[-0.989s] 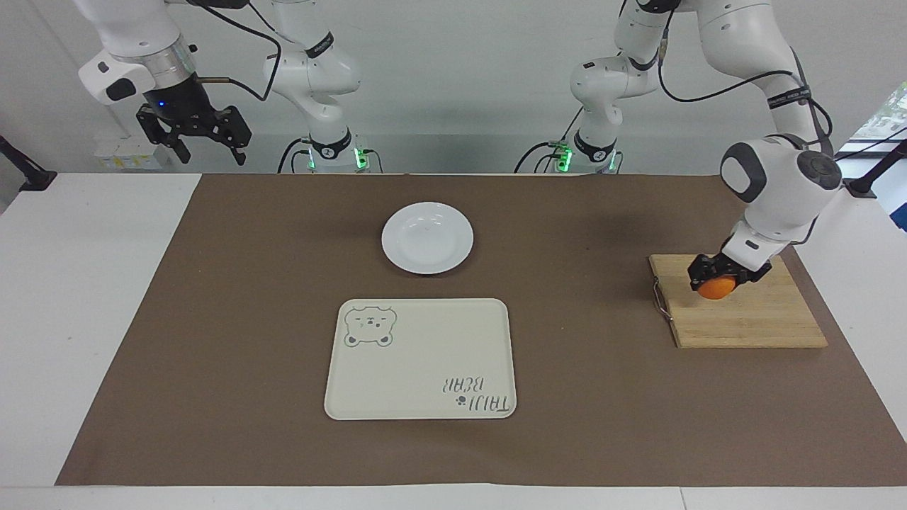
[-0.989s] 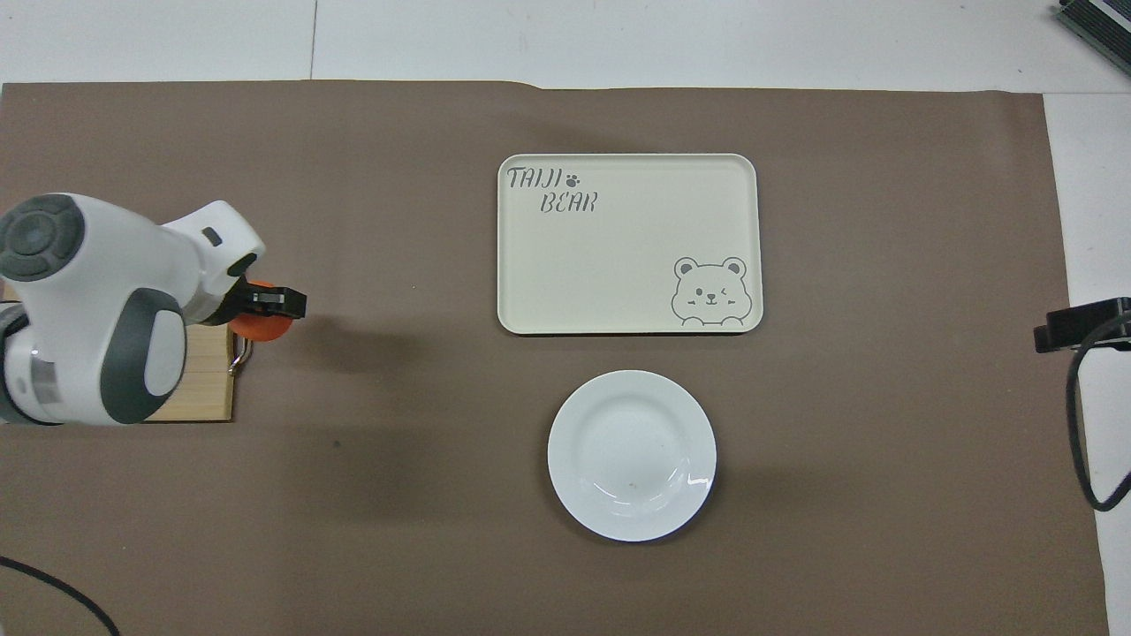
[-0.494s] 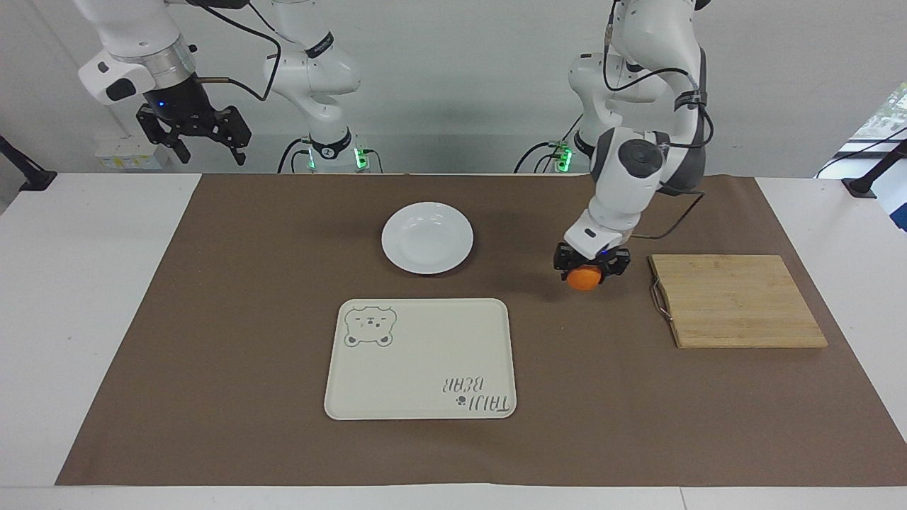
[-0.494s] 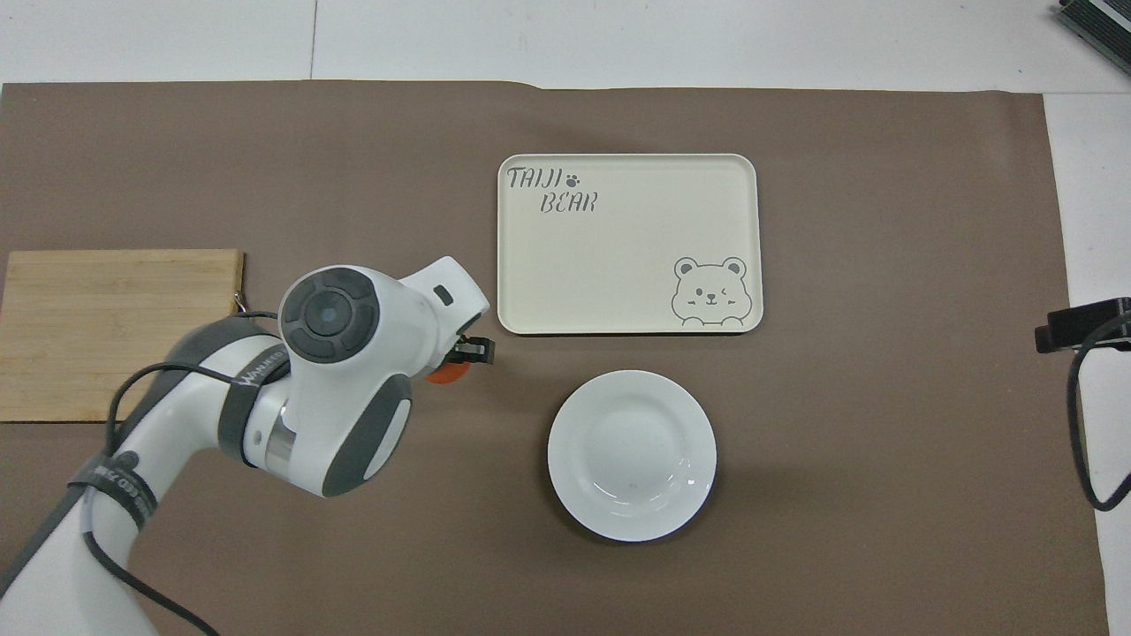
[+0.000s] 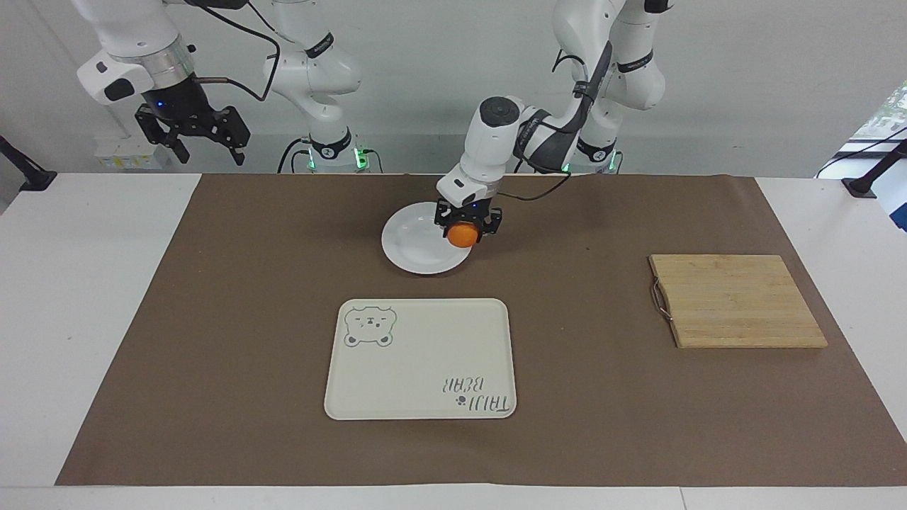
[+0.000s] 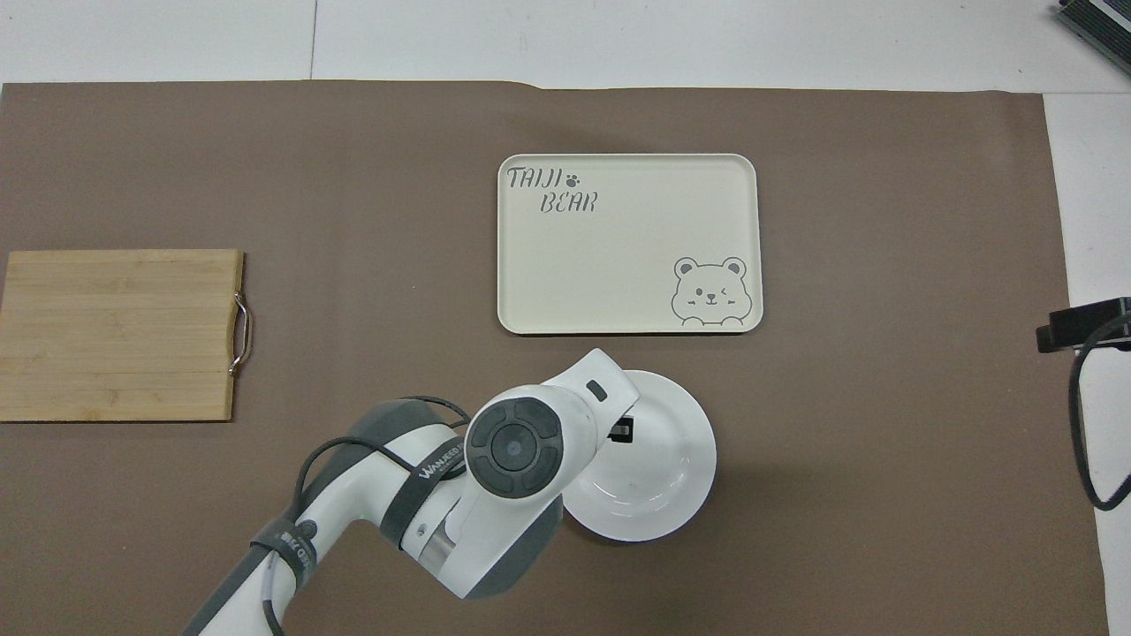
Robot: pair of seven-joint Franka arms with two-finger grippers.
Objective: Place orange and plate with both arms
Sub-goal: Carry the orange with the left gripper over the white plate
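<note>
My left gripper (image 5: 466, 232) is shut on the orange (image 5: 461, 234) and holds it just over the rim of the white plate (image 5: 414, 244), on the side toward the left arm's end. In the overhead view the left arm's wrist covers part of the plate (image 6: 671, 477) and hides the orange; only a bit of the left gripper (image 6: 621, 431) shows. My right gripper (image 5: 211, 152) waits open and empty, raised over the white table at the right arm's end, near the robots.
A cream tray with a bear drawing (image 5: 421, 358) lies farther from the robots than the plate, also in the overhead view (image 6: 627, 243). A wooden cutting board (image 5: 737, 301) with a metal handle lies toward the left arm's end. A brown mat (image 5: 212, 319) covers the table.
My left gripper has carried the orange from the cutting board across the mat to over the plate's rim. The right arm has not moved.
</note>
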